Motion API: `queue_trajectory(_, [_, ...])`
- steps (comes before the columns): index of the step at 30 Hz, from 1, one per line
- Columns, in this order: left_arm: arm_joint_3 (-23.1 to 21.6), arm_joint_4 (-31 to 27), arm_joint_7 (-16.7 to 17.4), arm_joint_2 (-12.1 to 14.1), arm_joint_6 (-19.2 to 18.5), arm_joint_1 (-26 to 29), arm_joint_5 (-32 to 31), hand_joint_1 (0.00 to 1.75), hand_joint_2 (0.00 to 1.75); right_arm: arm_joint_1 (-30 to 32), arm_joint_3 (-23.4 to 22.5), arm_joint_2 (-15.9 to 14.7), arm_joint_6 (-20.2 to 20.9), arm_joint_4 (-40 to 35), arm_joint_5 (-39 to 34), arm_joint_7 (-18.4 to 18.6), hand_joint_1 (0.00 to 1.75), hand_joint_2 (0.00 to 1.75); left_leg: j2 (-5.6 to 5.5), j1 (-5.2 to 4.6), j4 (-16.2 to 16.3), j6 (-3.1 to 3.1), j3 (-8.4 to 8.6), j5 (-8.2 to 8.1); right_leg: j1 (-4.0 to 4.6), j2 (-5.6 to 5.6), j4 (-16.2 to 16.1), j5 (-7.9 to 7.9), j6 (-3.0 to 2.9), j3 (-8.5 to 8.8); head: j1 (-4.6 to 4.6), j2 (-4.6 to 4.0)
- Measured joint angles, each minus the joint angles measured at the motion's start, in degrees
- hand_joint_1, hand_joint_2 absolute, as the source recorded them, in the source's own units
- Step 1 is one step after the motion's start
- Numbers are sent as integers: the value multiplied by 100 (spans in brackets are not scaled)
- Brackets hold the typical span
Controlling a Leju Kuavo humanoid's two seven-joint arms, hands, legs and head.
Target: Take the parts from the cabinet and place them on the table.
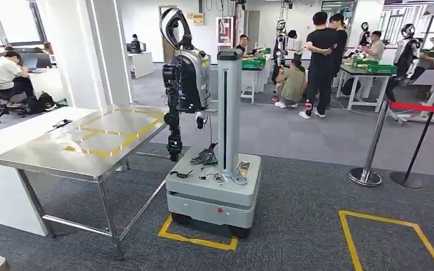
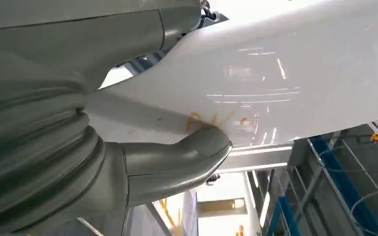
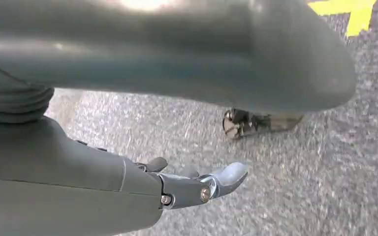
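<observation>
Head view: steel table (image 1: 99, 148) with yellow tape lines on the left, white counter (image 1: 11, 135) just beside it. Another robot (image 1: 187, 73) on a grey wheeled base (image 1: 215, 195) with a tall mast (image 1: 229, 107) stands at the table's right end, base parked over a yellow floor marking (image 1: 195, 240); cables and small bits lie on the base deck, too small to identify. A second yellow outline (image 1: 393, 240) is on the carpet to the right, with a stanchion (image 1: 370, 147) and red belt behind it. People stand and sit around work tables in the back. Cabinet and parts: can't pick them out in any view. Left wrist view: left hand (image 2: 177, 164) close against a glossy white surface (image 2: 285, 78), thumb tip at or very near it; the other fingers are hidden, so can't tell whether it's open or closed. Right wrist view: right hand (image 3: 187, 184) hangs over grey carpet (image 3: 295, 187), fingers loosely extended and apart, holding nothing; a yellow tape corner (image 3: 357, 12) is at the frame edge.
</observation>
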Motion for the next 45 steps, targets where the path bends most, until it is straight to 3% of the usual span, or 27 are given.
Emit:
queue_trajectory(1, [22,-4,-4,-7,0,18,17,175,175,-11,0,0,-9,2,0,13,0,0,366,-36,107,4,-39,-84,7,-94,-29,17,-45,45,-2,0])
queue_trajectory(3, [24,-9,26,-9,-52,-45,13,175,175,-3,2,-2,-7,2,9,142,0,0,784,-49,774,-21,-348,-503,30,-253,-32,21,-95,35,-28,0])
queue_trajectory(5, [22,13,79,-24,-94,-74,-29,175,175,19,4,0,-4,2,9,177,0,0,882,-42,1613,-39,-724,-848,54,-455,-30,11,-110,27,-28,0])
queue_trajectory(6, [22,24,98,-28,-94,-75,-50,175,175,20,4,0,-7,2,-2,162,0,0,894,-42,1754,-44,-776,-839,54,-541,-29,10,-110,27,-26,0])
queue_trajectory(9, [24,22,114,-42,-94,-86,-70,175,175,-4,4,4,-35,2,-33,153,0,0,1014,-44,751,-23,-207,-246,54,-764,-27,-15,-87,62,-28,0])
queue_trajectory(10, [22,18,123,-46,-105,-98,-64,175,175,-10,4,9,-37,2,-33,164,0,0,1266,-56,157,11,118,-42,65,-832,-20,-35,-61,92,-26,0])
queue_trajectory(11, [22,20,137,-50,-131,-133,-57,175,175,-9,4,9,-39,2,-29,175,0,0,1448,-132,0,60,178,-133,110,-886,-3,-62,-23,94,-31,0])
queue_trajectory(15, [22,20,164,-72,-164,-163,-35,175,175,-40,4,9,-39,0,-24,190,0,0,1129,-117,-10,206,87,-62,118,-1128,-5,-79,70,135,-22,0])
queue_trajectory(17, [24,18,160,-116,-166,-220,-59,175,175,-51,4,9,-42,-2,-46,147,0,0,1016,-62,-39,273,137,-23,68,-500,270,-295,178,44,-15,0])
queue_trajectory(18, [24,22,164,-129,-168,-253,-64,175,175,-45,4,9,-42,-2,-55,155,0,0,961,-57,-38,297,119,-15,56,-340,680,-538,190,-151,-6,0])
queue_trajectory(20, [24,24,166,-159,-188,-285,-64,175,175,-13,4,9,-48,0,-68,177,0,0,809,-59,-27,314,74,-1,49,-291,1631,-933,197,-621,-7,0])
queue_trajectory(21, [24,28,171,-166,-192,-285,-64,175,175,-3,4,9,-52,0,-68,184,0,0,724,-58,-16,312,57,8,50,-289,1837,-940,193,-736,-4,0])
queue_trajectory(23, [24,37,175,-181,-203,-288,-61,175,175,-4,4,9,-59,0,-68,181,0,0,556,-58,3,296,49,21,42,-267,1423,-568,164,-563,-7,0])
queue_trajectory(24, [24,37,175,-195,-212,-302,-64,175,175,-11,4,9,-59,0,-68,190,0,0,472,-57,17,284,49,26,36,-208,897,-276,138,-317,-7,0])
queue_trajectory(25, [24,39,173,-210,-216,-327,-68,175,175,-14,4,9,-57,0,-77,199,0,0,396,-55,31,272,46,30,26,-40,372,-33,112,-69,-7,0])
queue_trajectory(26, [24,42,166,-229,-214,-356,-88,175,175,-13,2,6,-57,0,-96,195,0,0,336,-60,38,237,26,41,14,257,110,-98,85,43,-11,0])
queue_trajectory(28, [24,42,144,-240,-203,-404,-138,175,175,-15,0,9,-48,0,-120,168,0,0,203,-51,34,141,-26,79,45,117,76,-58,91,28,-7,0])
queue_trajectory(30, [26,37,149,-256,-195,-399,-140,175,175,-21,-2,13,-46,0,-118,166,0,0,69,-43,-25,50,-56,135,56,0,54,-25,25,35,-7,0])
queue_trajectory(31, [31,31,149,-256,-197,-402,-125,175,175,-32,-2,48,-44,0,-118,166,0,0,163,-40,14,42,-90,114,5,-101,-10,21,-37,47,-2,0])
queue_trajectory(32, [35,24,149,-256,-197,-428,-116,175,175,-37,-4,41,-44,0,-109,168,0,0,558,-78,169,22,-154,-21,12,-163,-29,29,-75,51,-26,0])
queue_trajectory(33, [35,24,153,-256,-197,-472,-109,175,175,-29,-6,41,-44,0,-109,164,0,0,767,-76,496,-6,-308,-253,24,-249,-31,26,-107,46,-26,0])
queue_trajectory(37, [35,35,138,-258,-170,-479,-114,175,175,5,-7,41,-44,0,-111,146,0,0,893,-57,1727,-69,-825,-787,53,-525,-25,17,-121,25,-28,0])
queue_trajectory(38, [35,35,107,-258,-153,-474,-116,175,175,4,-9,41,-44,0,-118,127,0,0,905,-55,1709,-74,-790,-717,54,-604,-25,16,-119,28,-26,0])
queue_trajectory(40, [37,13,59,-258,-153,-462,-105,175,175,-13,-11,46,-46,0,-118,94,0,0,973,-57,986,-56,-364,-317,55,-762,-22,-2,-106,53,-28,0])
queue_trajectory(41, [37,-6,46,-258,-153,-462,-81,175,175,-17,-11,48,-46,0,-114,94,0,0,1088,-63,491,-35,-86,-117,56,-827,-21,-17,-92,76,-26,0])
queue_trajectory(42, [37,-17,44,-258,-153,-465,-61,175,175,-16,-11,46,-44,0,-98,96,0,0,1439,-93,52,8,142,-57,78,-885,-19,-36,-67,102,-28,0])
queue_trajectory(45, [68,-48,-13,-258,-125,-398,15,175,175,-19,-11,46,-28,0,-83,28,0,0,1289,-134,10,154,133,-59,125,-1066,-1,-64,-1,117,-17,0])
